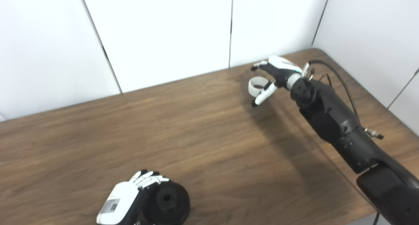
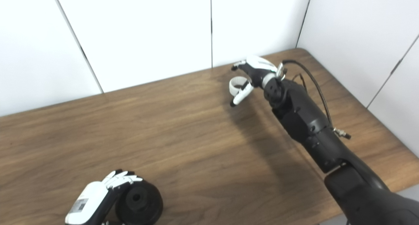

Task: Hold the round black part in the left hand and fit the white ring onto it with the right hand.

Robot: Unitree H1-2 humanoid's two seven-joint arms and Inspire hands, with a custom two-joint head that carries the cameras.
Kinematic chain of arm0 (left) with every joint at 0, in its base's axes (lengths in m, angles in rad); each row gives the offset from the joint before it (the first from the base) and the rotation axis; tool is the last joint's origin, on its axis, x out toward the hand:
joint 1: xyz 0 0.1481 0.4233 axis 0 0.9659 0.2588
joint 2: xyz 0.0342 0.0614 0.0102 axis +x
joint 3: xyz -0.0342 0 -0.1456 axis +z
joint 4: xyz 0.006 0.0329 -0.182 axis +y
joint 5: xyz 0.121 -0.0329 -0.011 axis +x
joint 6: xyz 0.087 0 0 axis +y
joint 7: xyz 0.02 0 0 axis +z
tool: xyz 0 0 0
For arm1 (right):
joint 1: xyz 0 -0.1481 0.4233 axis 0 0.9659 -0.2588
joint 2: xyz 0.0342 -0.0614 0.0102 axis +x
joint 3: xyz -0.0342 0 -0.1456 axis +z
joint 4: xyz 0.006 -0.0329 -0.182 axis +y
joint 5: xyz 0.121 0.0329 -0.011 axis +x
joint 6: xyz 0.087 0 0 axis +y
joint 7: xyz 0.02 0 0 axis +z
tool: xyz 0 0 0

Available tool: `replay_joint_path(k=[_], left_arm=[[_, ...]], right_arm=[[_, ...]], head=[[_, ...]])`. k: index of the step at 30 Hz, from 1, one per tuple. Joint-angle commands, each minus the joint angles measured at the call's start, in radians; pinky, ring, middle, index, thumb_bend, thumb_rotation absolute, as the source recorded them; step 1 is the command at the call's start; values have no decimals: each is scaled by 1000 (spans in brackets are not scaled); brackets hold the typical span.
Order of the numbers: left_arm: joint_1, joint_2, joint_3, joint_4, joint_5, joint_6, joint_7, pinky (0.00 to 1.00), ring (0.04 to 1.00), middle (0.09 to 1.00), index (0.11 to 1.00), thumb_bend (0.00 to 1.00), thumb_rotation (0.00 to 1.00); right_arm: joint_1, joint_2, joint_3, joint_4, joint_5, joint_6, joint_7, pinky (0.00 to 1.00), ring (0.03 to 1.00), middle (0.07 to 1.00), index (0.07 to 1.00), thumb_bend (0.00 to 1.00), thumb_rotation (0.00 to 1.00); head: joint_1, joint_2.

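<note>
The round black part (image 1: pixel 168 202) with a hole in its middle sits at the table's front edge, tipped so its face points toward me. My left hand (image 1: pixel 129 195) is wrapped around its left side, fingers curled over the top. Far across the table at the back right lies the white ring (image 1: pixel 256 86). My right hand (image 1: pixel 273 76) hovers over it with fingers and thumb spread around the ring; whether they touch it is unclear. In the right eye view the ring (image 2: pixel 235 85) lies between the right hand's (image 2: pixel 252 74) thumb and fingers.
The brown wooden table (image 1: pixel 203 136) ends at white wall panels behind and to the right. My right forearm (image 1: pixel 340 127) with a loose black cable stretches over the table's right side and casts a shadow.
</note>
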Motion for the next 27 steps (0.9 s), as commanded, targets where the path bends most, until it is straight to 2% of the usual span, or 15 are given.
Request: replay_joint_path(k=[1,7,20,24,27], left_arm=[[29,24,-21,42,43,5,-33,963,880,801,485,520,58],[33,20,-26,50,49,3,-24,967,882,807,485,520,59],[41,17,-28,36,48,2,-19,969,880,806,484,520,59],[42,15,-31,29,52,11,-23,971,885,807,484,519,58],[44,13,-32,26,55,15,-22,971,883,806,484,519,59]], right_arm=[[-66,-28,-2,-4,-1,-17,-28,1000,991,960,876,959,227],[-74,-34,19,39,-9,-20,-35,1000,984,950,863,929,226],[-101,-40,62,104,-26,-29,-61,982,972,925,834,877,232],[-102,-45,70,110,-25,-42,-71,941,958,908,809,859,243],[-102,-46,71,117,-22,-53,-83,935,949,880,754,843,231]], head=[[1,-10],[9,-25],[9,-16],[11,-13],[16,-10]])
